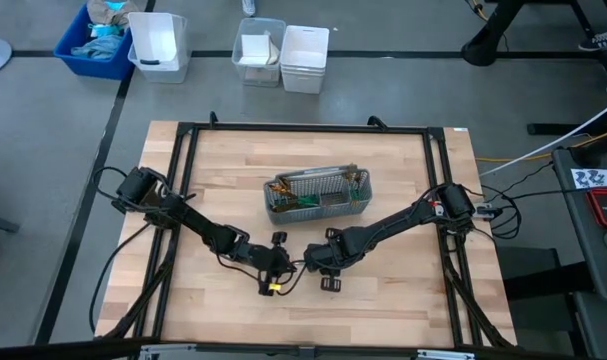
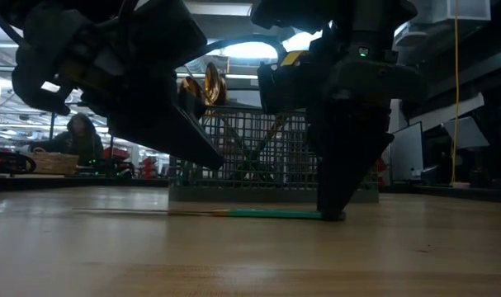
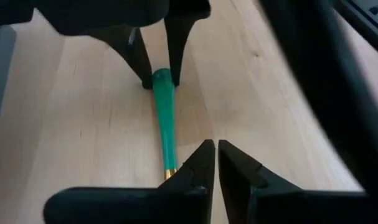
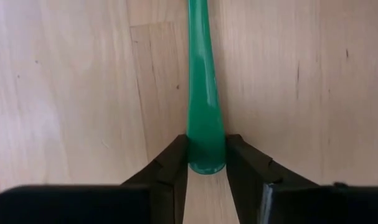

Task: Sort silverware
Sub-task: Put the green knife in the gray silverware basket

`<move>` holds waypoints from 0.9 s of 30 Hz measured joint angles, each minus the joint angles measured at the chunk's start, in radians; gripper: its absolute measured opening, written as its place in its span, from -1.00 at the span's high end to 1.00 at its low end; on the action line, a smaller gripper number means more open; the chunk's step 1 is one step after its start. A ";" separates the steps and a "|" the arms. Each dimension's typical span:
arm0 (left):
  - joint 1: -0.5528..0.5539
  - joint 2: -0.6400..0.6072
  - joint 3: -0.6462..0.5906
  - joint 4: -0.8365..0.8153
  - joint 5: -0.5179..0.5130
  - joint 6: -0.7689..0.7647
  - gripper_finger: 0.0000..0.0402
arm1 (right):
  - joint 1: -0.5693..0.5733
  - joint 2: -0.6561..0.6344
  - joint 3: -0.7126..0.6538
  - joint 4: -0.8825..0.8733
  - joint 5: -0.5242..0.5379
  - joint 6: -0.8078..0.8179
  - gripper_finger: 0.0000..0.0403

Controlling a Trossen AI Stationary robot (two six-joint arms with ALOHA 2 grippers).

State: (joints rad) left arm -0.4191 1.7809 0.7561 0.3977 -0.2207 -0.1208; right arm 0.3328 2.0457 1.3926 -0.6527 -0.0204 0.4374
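Right wrist view: right gripper [image 4: 206, 163] clamps the butt of a teal-handled utensil [image 4: 202, 106] lying flat on the table [image 4: 70, 93]. Left gripper [image 3: 212, 158], fingers nearly together, holds nothing, over its other end. Farther back, mesh caddy [image 1: 317, 193] holds more silverware [image 1: 305, 200].

Low view, at table height. One teal-handled piece of silverware [image 2: 271, 214] lies flat on the wooden table [image 2: 233, 256], handle pointing right. Right gripper [image 2: 333, 216] stands nearly upright, fingertips down on the handle's end. Left gripper [image 2: 209, 157] slants down, tip above the table, near the mesh caddy [image 2: 267, 157] behind. Gold heads [image 2: 207, 85] stick up from the caddy. A person [image 2: 78, 136] sits far behind at left.
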 joint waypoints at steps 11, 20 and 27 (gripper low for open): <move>-0.002 0.000 0.001 0.001 0.000 0.048 0.57 | -0.007 0.000 0.017 -0.014 -0.031 0.000 0.52; -0.002 -0.001 0.001 0.005 0.000 0.045 0.44 | -0.014 -0.001 0.067 -0.033 -0.043 -0.024 0.53; -0.002 -0.001 0.001 0.007 0.000 0.043 0.43 | -0.014 -0.002 0.100 -0.036 -0.042 -0.027 0.53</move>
State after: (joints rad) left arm -0.4213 1.7802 0.7574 0.4046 -0.2211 -0.0779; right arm 0.3183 2.0438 1.4928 -0.6887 -0.0619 0.4103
